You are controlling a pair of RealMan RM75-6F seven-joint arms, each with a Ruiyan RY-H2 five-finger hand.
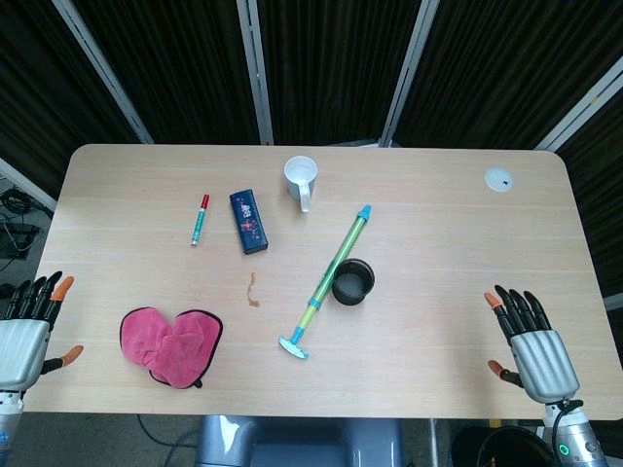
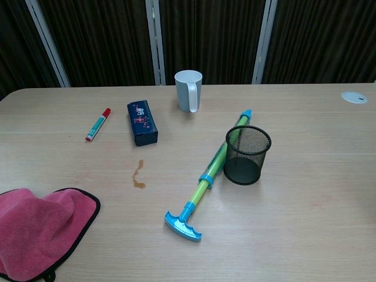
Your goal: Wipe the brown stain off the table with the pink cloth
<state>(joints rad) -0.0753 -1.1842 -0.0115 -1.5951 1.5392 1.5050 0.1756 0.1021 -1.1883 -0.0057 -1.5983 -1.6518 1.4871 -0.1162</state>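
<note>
Big pale wood table fills most of what I can see, w/ dark curtain panels behind it.

Both hands sit at the near edge, far apart. Left hand hangs at the left corner, palm down, fingers spread, holding nothing. Right hand is over the right corner, same deal: fingers apart, nothing in it. Neither touches anything on the table. Chest view doesn't show either hand.

Pink cloth lies crumpled near the front-left, dark trim round its edge, just right of the left hand but apart from it. Nobody's got hold of it.

Long green-and-blue water pump toy lies diagonally mid-table, T-handle toward the near edge, tip pointing to the far right. Black mesh cup stands upright right beside its shaft; touching or not, can't tell.

White mug stands upright toward the far edge, handle facing the near side. Dark blue box lies flat left of the mug and nearer. Red-capped marker lies left of the box, cap end away.

Brown stain is a small squiggly streak on bare wood, btw. the cloth and the pump toy, nearer than the blue box. Nothing covers it.

Small white round disc sits in the far-right corner of the table.
</note>
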